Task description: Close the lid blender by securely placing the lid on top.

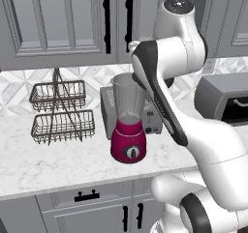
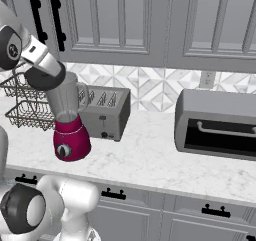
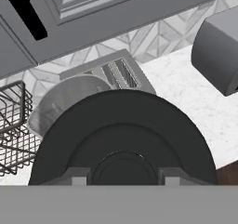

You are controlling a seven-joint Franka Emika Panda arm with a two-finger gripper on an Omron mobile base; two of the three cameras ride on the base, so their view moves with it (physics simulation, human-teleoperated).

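The white arm reached up and forward over the marble counter, its gripper closed on the flat round black lid. The lid hung just above the mouth of the clear-jarred, magenta-based blender, offset away from the grey boxy toaster.

Even, soft rendered light, moderately bright, without glare. A faint shadow lies on the white marble tabletop beneath the glossy magenta blender base. Edges slightly jagged; nothing blurred.
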